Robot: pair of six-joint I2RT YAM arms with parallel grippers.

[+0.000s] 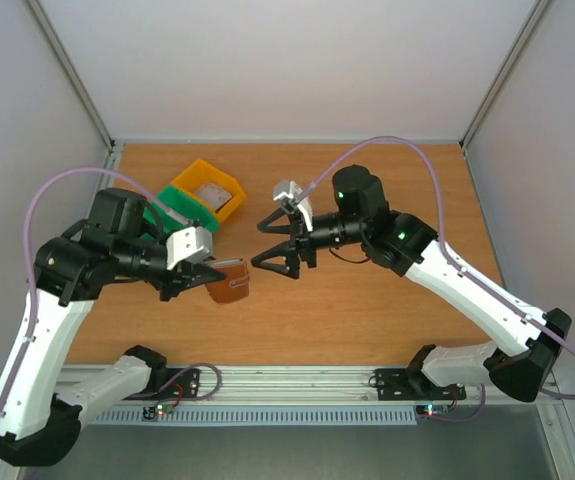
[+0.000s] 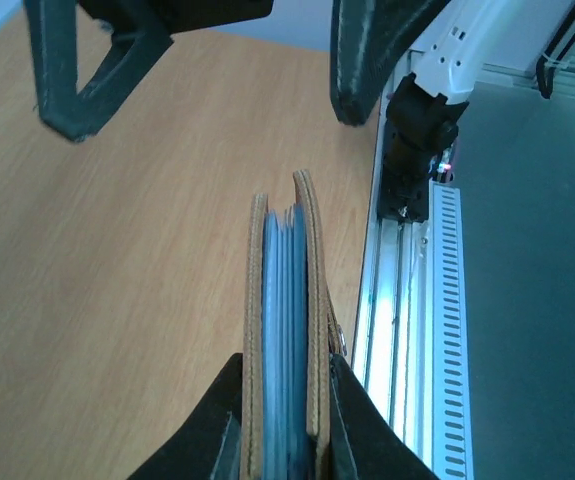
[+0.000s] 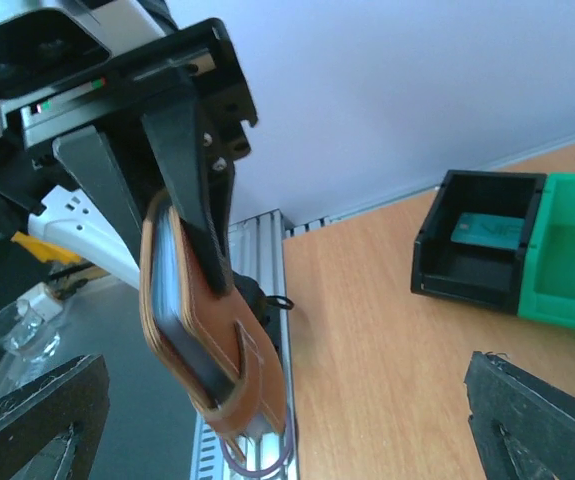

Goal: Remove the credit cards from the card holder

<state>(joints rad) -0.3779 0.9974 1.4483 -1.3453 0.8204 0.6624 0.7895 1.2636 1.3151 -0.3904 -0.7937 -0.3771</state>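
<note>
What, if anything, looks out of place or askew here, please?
Nothing stands out. The card holder is pinched off the table in the left gripper, folded nearly shut; the right gripper is open facing it; the yellow bin sits upright.

Smooth leather-look card holder (image 3: 205,335), woodgrain table (image 1: 367,315)
</note>
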